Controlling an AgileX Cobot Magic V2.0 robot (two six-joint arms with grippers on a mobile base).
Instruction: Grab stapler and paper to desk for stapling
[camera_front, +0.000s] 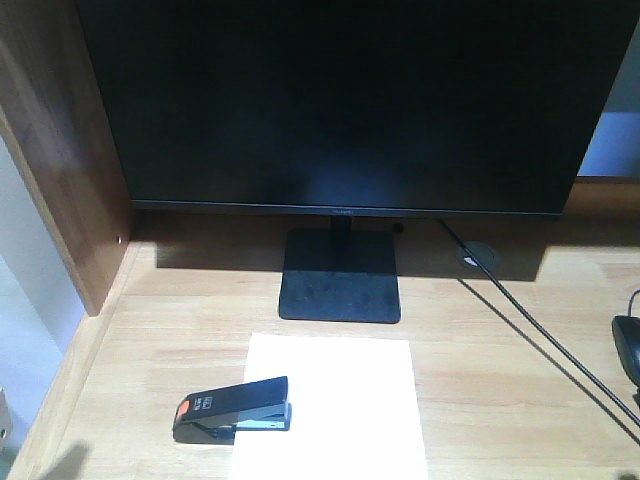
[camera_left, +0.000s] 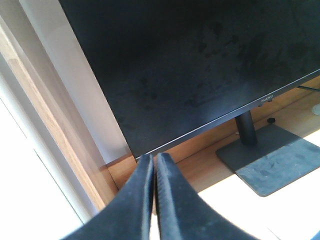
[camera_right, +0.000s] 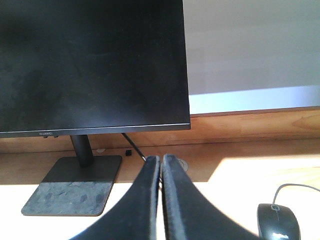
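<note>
In the front view the black stapler with an orange rear patch lies on the light wood desk. Its front end rests over the left edge of the white paper, which lies flat in front of the monitor base. Neither gripper shows in the front view. My left gripper is shut and empty, pointing toward the desk's left back corner. My right gripper is shut and empty, pointing toward the cable grommet. Stapler and paper do not show in either wrist view.
A large black monitor on a flat black base stands at the back. A brown wood side panel bounds the left. A black cable runs from the grommet toward a black mouse at the right, which also shows in the right wrist view.
</note>
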